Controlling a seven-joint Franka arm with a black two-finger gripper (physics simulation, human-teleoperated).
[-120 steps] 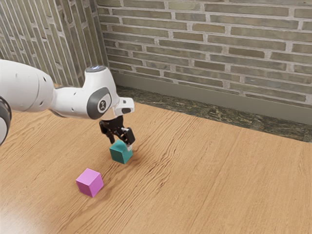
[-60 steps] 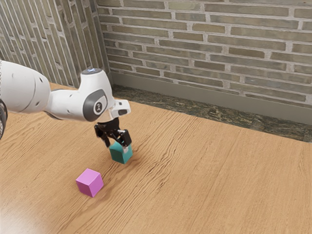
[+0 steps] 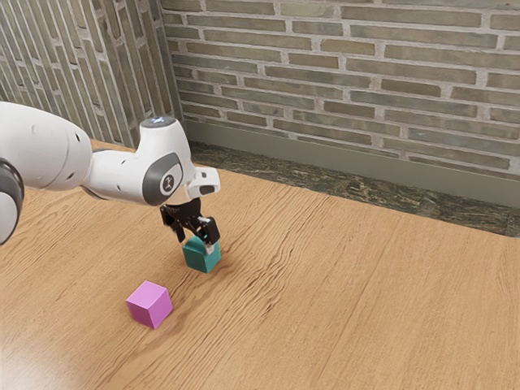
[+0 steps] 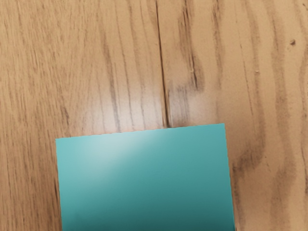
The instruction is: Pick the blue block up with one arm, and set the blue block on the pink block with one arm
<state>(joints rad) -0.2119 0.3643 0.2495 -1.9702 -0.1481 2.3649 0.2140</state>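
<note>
Blue block (image 3: 201,256) is resting flat on the wooden tabletop (image 3: 341,309), near the pink block (image 3: 149,304) but apart from it. It is being covered from above by the tool (image 3: 197,233). Whether the tool is wide or gripping cannot be told. The block is looking hard, light and smooth, so two flat opposite sides should be squeezed.

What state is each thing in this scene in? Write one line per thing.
blue block, flat on the table, not lifted, right under the gripper
pink block, flat on the table, apart from the blue block, nothing on top
gripper, low at the blue block's top
</note>
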